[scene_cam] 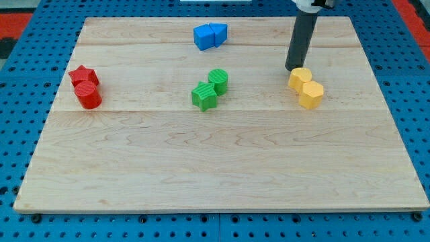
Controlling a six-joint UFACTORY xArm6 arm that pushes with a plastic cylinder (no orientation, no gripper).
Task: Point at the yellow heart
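Wooden board sitting on a blue pegboard surface, eight blocks in four colour pairs. Up at the view's right: my tip, end of a dark rod coming down from the view's top, parked right at the upper-left edge of the yellow pair, looks like touching or just shy of it, hard to call from this angle. No jaws on this rig, just the bare rod, so nothing gripped or held.

Yellow pair: one yellow block nearest the tip, probably the heart but shape kinda ambiguous here, and a second yellow block, hexagon-ish, pressed against it toward the view's bottom right.

Middle of the board: green cylinder touching a green star-like block. Top centre: two blue blocks jammed together. Far left: red star with a red cylinder right below it, touching. All well apart from the tip.
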